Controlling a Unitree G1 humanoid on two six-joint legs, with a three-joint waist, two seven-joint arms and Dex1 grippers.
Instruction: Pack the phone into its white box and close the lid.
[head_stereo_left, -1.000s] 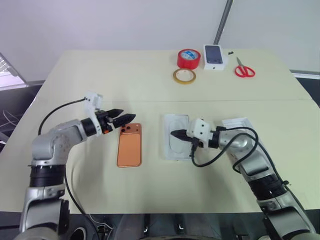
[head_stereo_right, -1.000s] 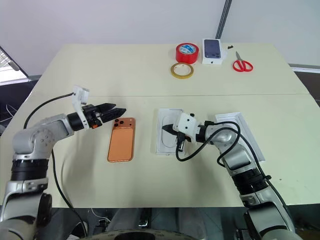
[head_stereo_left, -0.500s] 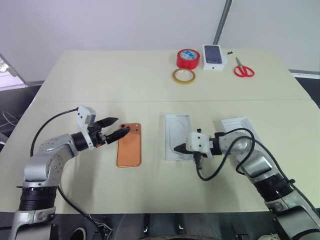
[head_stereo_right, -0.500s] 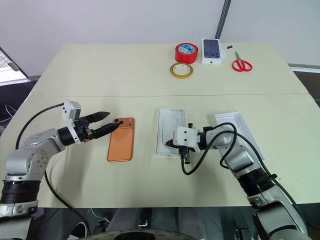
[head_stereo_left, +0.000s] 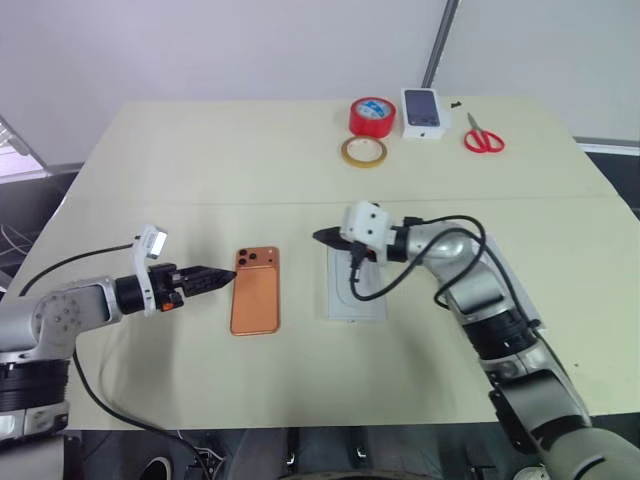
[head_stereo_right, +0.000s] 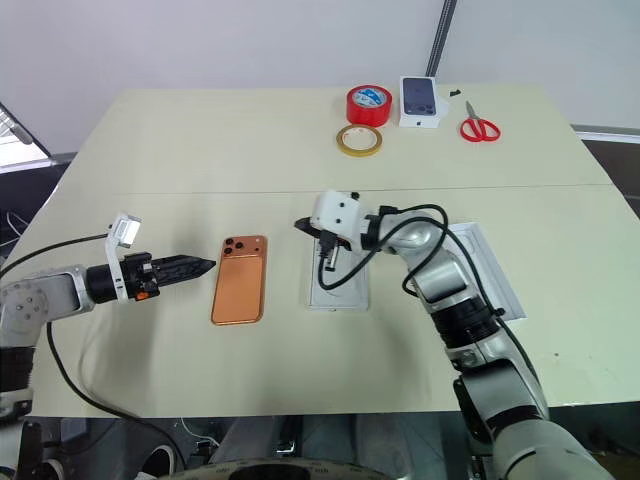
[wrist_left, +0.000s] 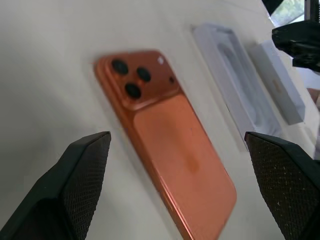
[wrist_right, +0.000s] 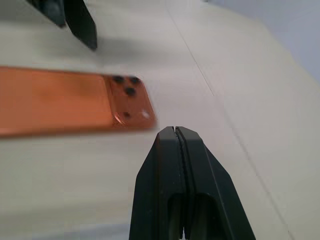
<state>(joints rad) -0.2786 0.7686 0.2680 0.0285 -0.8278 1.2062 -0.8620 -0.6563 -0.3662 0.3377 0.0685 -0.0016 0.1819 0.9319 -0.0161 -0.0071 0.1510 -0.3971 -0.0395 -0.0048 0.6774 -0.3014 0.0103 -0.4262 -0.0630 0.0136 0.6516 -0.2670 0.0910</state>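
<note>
Black fingers of my left gripper (wrist_left: 172, 192) stand wide apart, empty, tips just short of the phone's near-left edge. My right gripper (head_stereo_left: 327, 238) is pinched shut on nothing, hovering over the far end of the open white box base, pointing toward my left.

From the phone (head_stereo_left: 256, 290), which lies face down on the table (head_stereo_left: 200, 160) with its camera cluster at the far end, the box base sits at three o'clock, just beside it. The box's lid (head_stereo_right: 490, 272) lies further out at three o'clock, partly hidden behind my right arm. Up around one o'clock, well apart, sit a tan tape ring (head_stereo_left: 363, 151), a red tape roll (head_stereo_left: 373, 116), a small printed box (head_stereo_left: 423, 112) and red scissors (head_stereo_left: 481, 136).
</note>
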